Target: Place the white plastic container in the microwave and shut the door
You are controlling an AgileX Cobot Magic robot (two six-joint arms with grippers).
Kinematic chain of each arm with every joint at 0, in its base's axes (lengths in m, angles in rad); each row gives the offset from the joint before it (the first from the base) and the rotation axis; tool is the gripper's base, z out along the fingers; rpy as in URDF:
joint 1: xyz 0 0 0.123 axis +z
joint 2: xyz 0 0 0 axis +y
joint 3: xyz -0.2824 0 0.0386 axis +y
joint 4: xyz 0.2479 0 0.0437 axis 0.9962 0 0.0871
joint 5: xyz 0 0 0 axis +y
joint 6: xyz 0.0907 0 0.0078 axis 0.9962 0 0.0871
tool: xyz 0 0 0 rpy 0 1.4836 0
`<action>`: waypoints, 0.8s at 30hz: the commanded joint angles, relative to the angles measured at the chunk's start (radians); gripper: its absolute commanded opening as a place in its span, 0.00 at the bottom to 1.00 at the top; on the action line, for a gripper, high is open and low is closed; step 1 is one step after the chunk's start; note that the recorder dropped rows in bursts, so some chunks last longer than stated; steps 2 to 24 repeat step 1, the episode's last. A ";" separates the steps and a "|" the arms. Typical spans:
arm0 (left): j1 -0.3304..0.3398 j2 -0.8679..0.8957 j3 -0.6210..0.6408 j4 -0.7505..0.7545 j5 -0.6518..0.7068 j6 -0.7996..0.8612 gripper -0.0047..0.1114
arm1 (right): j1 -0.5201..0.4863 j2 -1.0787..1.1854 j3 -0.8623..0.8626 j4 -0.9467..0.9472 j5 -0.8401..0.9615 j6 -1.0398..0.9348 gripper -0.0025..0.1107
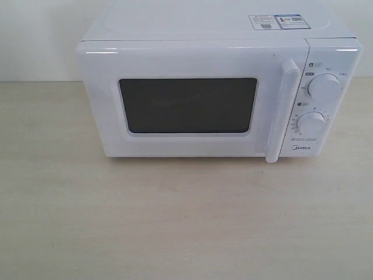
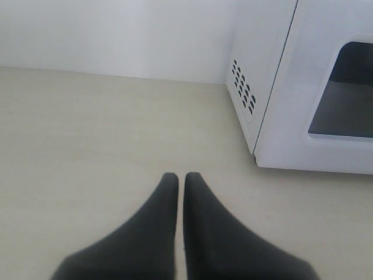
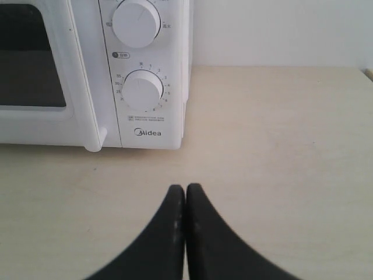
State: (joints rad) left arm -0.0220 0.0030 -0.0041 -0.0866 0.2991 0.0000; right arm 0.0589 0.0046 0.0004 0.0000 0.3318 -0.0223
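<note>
The white Midea microwave (image 1: pixel 218 87) stands at the back of the table with its door (image 1: pixel 192 102) shut, dark window facing me, vertical bar handle (image 1: pixel 282 111) at the door's right. Two round dials (image 1: pixel 324 87) sit on the right panel. The white plastic container is out of view in every frame. My left gripper (image 2: pixel 181 176) is shut and empty, above the table near the microwave's (image 2: pixel 303 87) vented left side. My right gripper (image 3: pixel 185 188) is shut and empty, in front of the microwave's dial panel (image 3: pixel 143 87). Neither gripper shows in the exterior view.
The pale wooden table (image 1: pixel 175 221) stretches in front of and beside the microwave. A white wall (image 2: pixel 116 35) runs behind. Stickers (image 1: pixel 277 21) lie on the microwave's top. Vent holes (image 2: pixel 243 87) pierce its left side.
</note>
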 commanded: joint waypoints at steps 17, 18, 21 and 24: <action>0.001 -0.003 0.004 0.000 0.001 0.008 0.08 | -0.008 -0.005 0.000 0.000 -0.010 0.000 0.02; 0.001 -0.003 0.004 0.000 0.001 0.008 0.08 | -0.008 -0.005 0.000 0.000 -0.010 0.000 0.02; 0.001 -0.003 0.004 0.000 0.001 0.008 0.08 | -0.008 -0.005 0.000 0.000 -0.010 0.000 0.02; 0.001 -0.003 0.004 0.000 0.001 0.008 0.08 | -0.008 -0.005 0.000 0.000 -0.010 0.000 0.02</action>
